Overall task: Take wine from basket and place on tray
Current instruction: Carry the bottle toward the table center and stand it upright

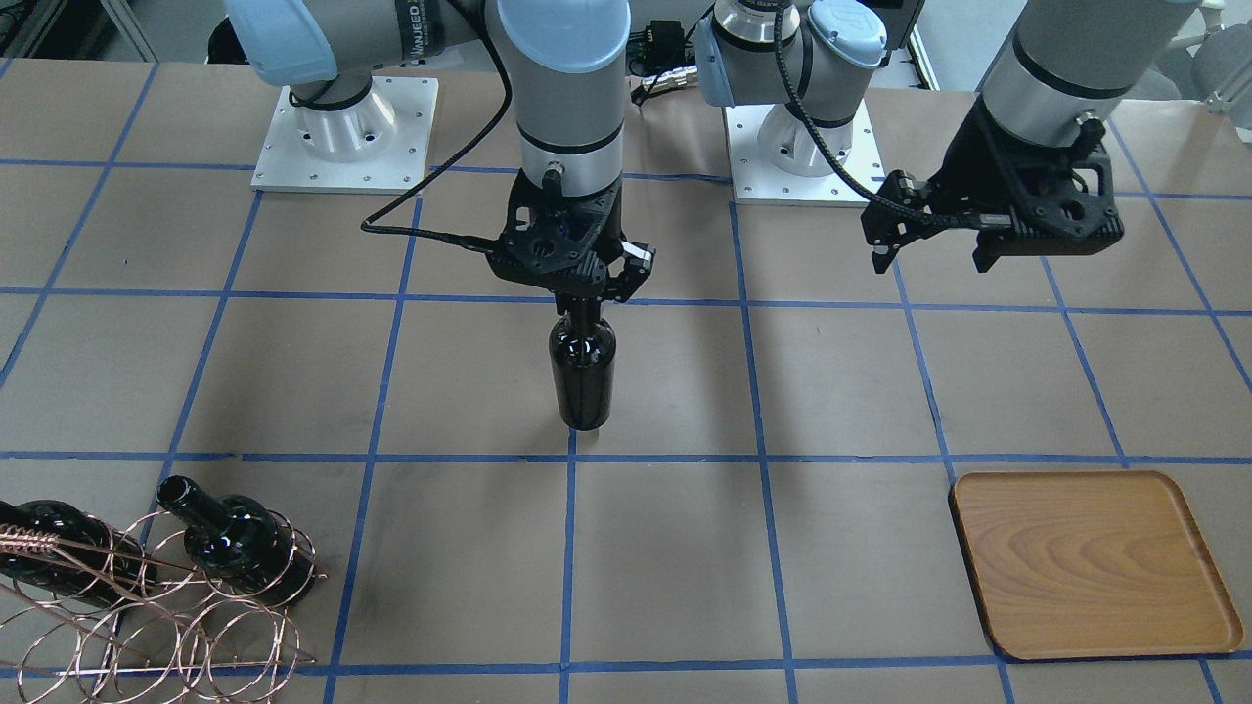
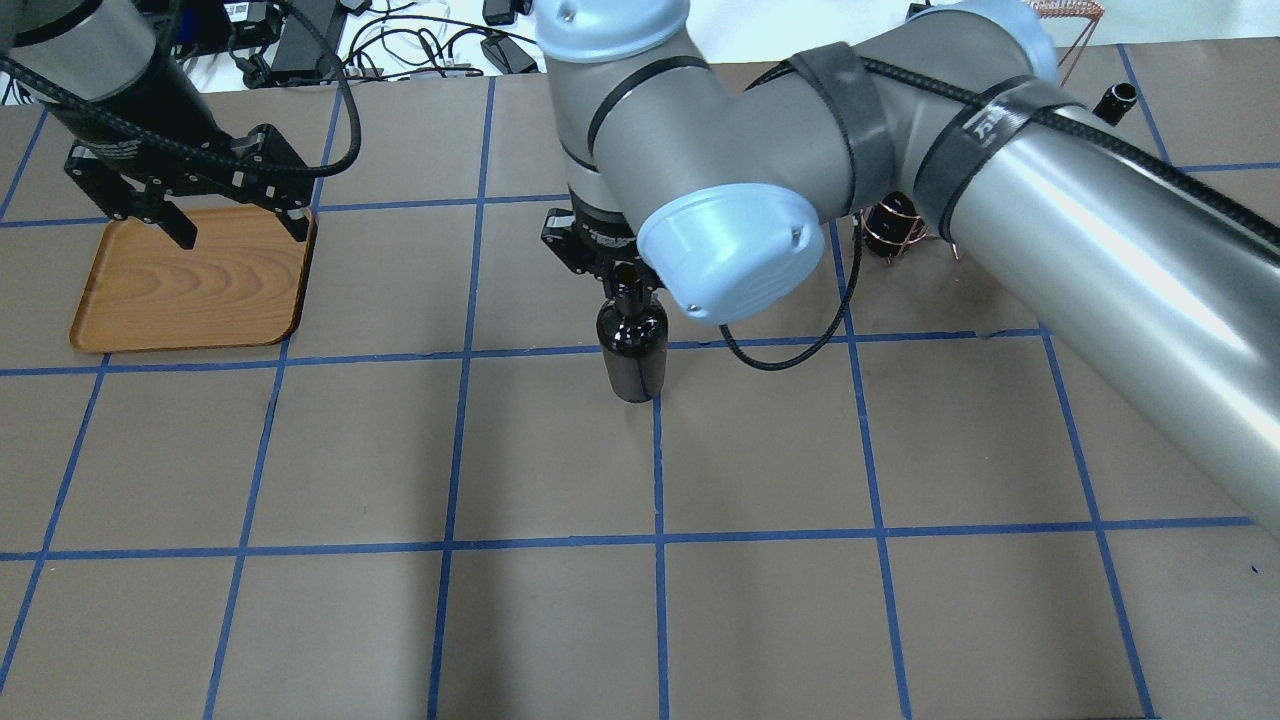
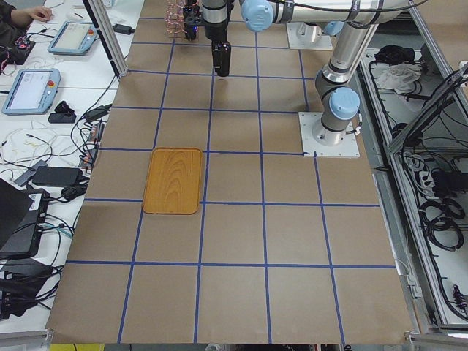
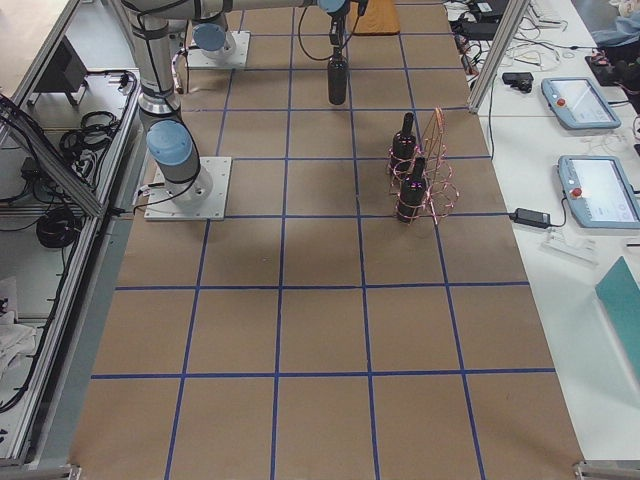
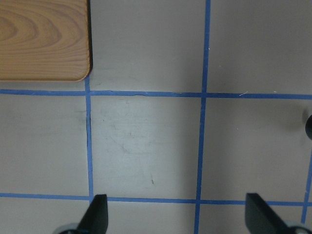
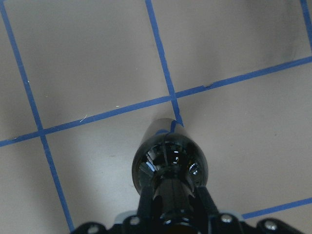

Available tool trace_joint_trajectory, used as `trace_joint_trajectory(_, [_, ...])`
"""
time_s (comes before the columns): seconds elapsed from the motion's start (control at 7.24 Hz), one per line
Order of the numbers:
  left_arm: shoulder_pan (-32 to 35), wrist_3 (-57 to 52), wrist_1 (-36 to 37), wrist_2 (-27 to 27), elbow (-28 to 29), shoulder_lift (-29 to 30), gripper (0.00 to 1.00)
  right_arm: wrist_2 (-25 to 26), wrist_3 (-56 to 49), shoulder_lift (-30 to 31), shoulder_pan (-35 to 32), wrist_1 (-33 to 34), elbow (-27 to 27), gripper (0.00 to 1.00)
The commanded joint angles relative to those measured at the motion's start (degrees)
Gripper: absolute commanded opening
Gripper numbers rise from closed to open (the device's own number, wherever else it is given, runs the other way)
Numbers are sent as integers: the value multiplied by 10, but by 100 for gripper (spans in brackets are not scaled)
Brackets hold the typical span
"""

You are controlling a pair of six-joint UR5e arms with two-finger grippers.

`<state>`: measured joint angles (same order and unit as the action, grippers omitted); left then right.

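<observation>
Wine [image 1: 584, 367]: upright, well apart from the tray [image 1: 1086, 562], between it and the basket [image 1: 147, 606].
My right pincer [image 1: 584, 298]: clamped on the wine's neck.
My left pincer [image 2: 240, 230]: spread wide, holding nothing, near the tray's corner.
Basket: beyond the wine from the tray, other bottles [image 1: 235, 543] in it.

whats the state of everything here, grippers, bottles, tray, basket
right gripper: shut on the held wine bottle's neck
held wine bottle: upright, out of the basket, mid-table
left gripper: open, empty
tray: empty
basket: holding two bottles
other two wine bottles: lying in the basket's loops
</observation>
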<state>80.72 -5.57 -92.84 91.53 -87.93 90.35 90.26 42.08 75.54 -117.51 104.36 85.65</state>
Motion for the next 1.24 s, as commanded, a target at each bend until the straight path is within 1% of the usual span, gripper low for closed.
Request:
trace_joint_trajectory(0.0, [-15,0,0,-5,-3,1,100,3,46,-19,-34,8,-8,11])
trace_joint_trajectory(0.14, [-14,0,1,-6,-4,2,100,-1,70,-24,-46,17,-18,11])
trace_joint_trajectory(0.41, [-14,0,1,-5,-4,1,100,4,100,-58,-64,15,-62,11])
trace_joint_trajectory(0.83, [-13,0,1,-4,-4,2,100,7,100,-60,-67,6,-61,13])
trace_joint_trajectory(0.97, [-14,0,1,-3,-4,2,100,7,99,-59,-67,5,-62,35])
trace_joint_trajectory(1.11, [-13,0,1,-4,-4,2,100,10,93,-59,-69,8,-61,91])
